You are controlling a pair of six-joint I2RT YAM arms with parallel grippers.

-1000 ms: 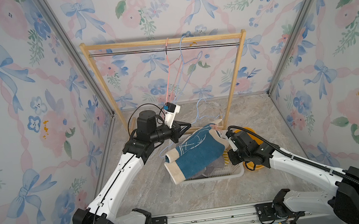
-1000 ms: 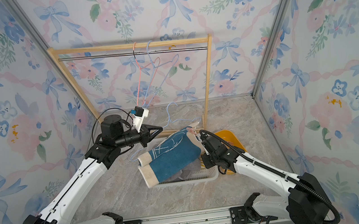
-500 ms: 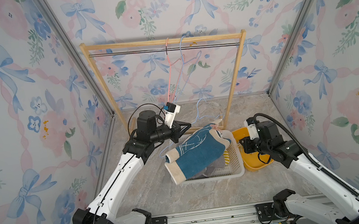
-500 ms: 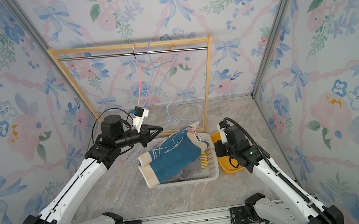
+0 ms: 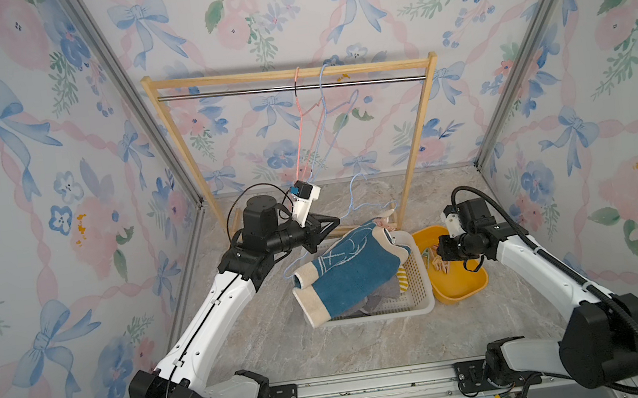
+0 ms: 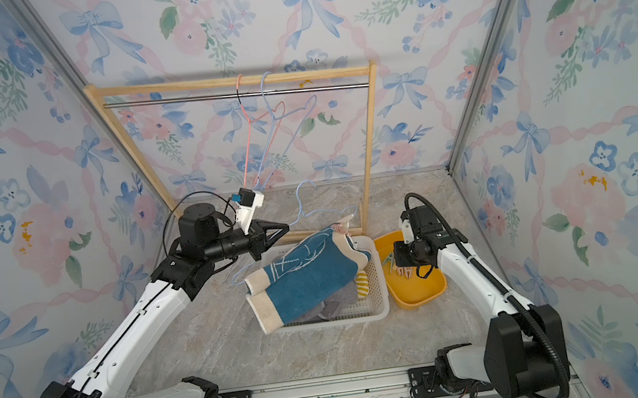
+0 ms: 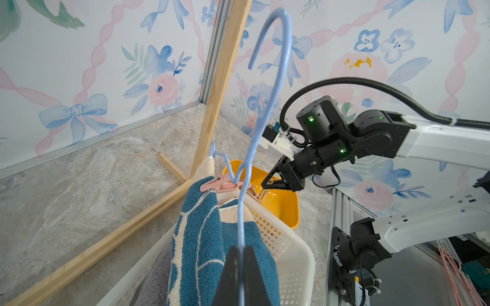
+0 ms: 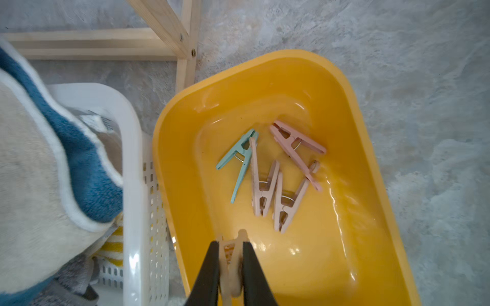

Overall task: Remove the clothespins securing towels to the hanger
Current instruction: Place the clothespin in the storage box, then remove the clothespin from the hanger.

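Right tool (image 8: 230, 245) was clamped on a tan clothespin (image 8: 230, 265) and hung over the near end of the yellow tub (image 8: 358, 238). Four loose clothespins (image 8: 265, 190) lay in the tub beyond its tips, one of them green. The white basket (image 8: 132, 159) sat just beside the tool, touching the tub or nearly so.

Left tool (image 7: 240, 250) was clenched on the thin wire of the blue hanger (image 7: 240, 225). The blue towel (image 7: 201, 233) draped from that wire just ahead of the tool and sagged over the basket. One pink clothespin (image 7: 221, 184) pinned the towel to the hanger further out from the left tool, so the task looked not yet finished.

Risks, as judgement:
- The tan pin sat close to the tub's rim. Released there, it could clip the rim and bounce onto the worktop (image 5: 329, 353) or into the basket.
- The pin was squeezed flat between the jaws, so it might spring sideways on release.
- The wire was thin and round, so the towel's weight could twist it in the left tool's grip.
- Part of the towel hung past the basket's edge. With the last pin off, it could slide onto the worktop.
- The hanger's hook stuck up between the two tools, and the right tool reaching across could snag it.
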